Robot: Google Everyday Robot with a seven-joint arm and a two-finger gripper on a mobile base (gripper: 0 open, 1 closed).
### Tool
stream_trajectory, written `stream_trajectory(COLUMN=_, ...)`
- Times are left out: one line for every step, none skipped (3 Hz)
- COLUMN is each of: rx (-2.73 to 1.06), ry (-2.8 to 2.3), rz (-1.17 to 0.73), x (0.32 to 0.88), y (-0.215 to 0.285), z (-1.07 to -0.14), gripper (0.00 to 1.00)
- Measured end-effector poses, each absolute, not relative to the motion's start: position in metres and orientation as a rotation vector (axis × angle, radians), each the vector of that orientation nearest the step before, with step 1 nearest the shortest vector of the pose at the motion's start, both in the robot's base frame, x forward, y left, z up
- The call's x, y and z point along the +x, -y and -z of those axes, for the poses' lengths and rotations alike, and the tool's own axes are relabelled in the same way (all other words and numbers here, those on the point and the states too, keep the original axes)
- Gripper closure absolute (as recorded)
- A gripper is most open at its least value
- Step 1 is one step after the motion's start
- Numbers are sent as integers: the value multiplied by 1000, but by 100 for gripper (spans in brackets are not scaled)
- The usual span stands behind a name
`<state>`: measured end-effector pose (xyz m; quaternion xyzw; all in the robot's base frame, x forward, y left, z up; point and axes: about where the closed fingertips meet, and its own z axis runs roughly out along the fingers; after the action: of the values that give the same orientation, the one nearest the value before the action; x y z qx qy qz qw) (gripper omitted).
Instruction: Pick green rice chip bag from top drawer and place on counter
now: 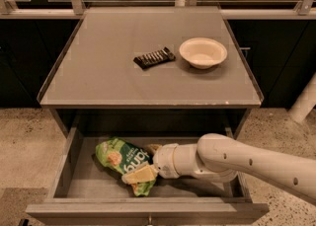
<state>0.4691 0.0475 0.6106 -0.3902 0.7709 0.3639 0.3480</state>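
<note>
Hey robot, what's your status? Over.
Claw in top drawer, at green rice chip bag. Bag lying in drawer. Counter holds bowl, black bar.

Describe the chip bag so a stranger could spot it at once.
Below the grey counter, the drawer stands open. On its flat bottom, left of centre, lies the chip bag, with the gripper at its right end. It is crinkly green with white lettering, unlike the black bar and pale bowl up on the counter.
</note>
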Motion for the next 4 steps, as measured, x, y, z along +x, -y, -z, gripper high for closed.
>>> stream_trajectory(rx=-1012, ry=-1999, rz=-943, x=469, y=-48, z=-611, gripper=66)
stream_trajectory(rx=-1012, ry=-1999, rz=-944, x=469, y=-48, z=-611, gripper=89)
stream_trajectory(rx=-1012, ry=-1999, rz=-944, x=469, y=-48, z=-611, gripper=100)
stream_trajectory(rx=-1012, ry=-1999, rz=-944, x=469, y=-48, z=-611, gripper=100)
